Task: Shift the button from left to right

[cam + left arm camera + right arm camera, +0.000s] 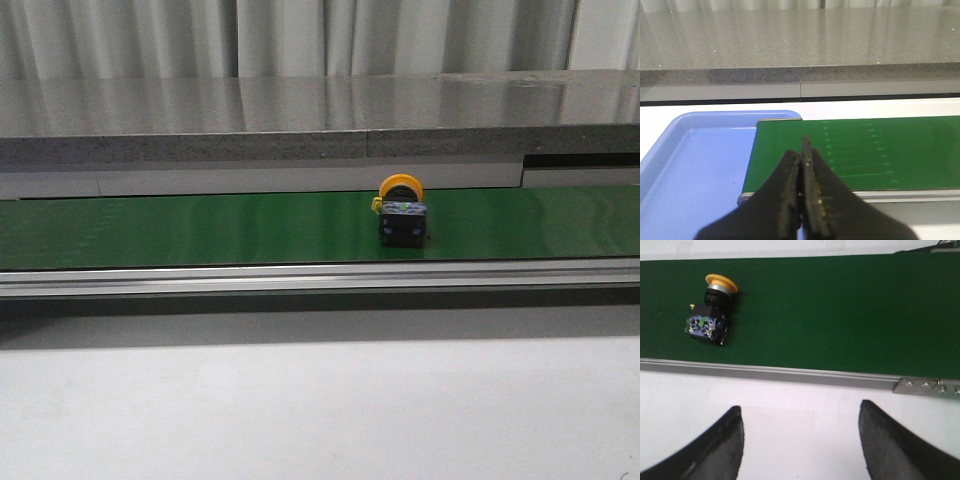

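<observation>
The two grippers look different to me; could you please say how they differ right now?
The left gripper is shut, its fingers pressed together; the right gripper is open, its fingers wide apart. The left hangs by a blue tray at the belt's end; the right has the button in view on the belt. Both are black and hold nothing.

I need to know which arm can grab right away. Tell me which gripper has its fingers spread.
The right gripper: its fingers stand wide apart near the button. The left gripper has its fingers pressed together.
</observation>
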`<control>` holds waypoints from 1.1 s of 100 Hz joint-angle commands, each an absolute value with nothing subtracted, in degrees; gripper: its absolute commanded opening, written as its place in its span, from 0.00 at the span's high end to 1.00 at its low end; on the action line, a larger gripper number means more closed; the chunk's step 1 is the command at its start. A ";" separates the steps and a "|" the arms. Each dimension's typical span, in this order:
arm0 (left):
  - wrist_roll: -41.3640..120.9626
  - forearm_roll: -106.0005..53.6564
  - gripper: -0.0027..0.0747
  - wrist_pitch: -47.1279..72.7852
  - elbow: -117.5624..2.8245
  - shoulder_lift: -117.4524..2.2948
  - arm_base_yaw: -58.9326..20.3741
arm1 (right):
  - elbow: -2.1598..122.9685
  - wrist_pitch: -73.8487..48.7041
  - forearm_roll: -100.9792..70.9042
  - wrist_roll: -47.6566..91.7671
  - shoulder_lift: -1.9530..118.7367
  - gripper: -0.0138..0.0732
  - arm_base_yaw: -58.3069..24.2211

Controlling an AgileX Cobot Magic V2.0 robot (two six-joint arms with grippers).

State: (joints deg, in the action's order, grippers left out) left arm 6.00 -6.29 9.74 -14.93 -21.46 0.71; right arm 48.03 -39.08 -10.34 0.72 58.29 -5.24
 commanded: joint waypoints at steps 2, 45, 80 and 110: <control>5.55 -6.84 0.99 4.79 -16.50 -21.73 0.29 | 53.26 -36.66 -11.06 1.83 61.39 0.27 -5.20; 5.55 -6.84 0.99 4.79 -16.50 -21.73 0.29 | 65.35 -35.90 -11.13 5.62 80.43 0.27 -10.02; 5.55 -6.84 0.99 4.79 -16.50 -21.73 0.29 | 67.91 -34.78 -11.13 5.93 89.51 0.10 -10.41; 5.55 -6.84 0.99 4.79 -16.50 -21.73 0.29 | 67.91 -33.35 -11.06 6.88 92.52 0.10 -10.41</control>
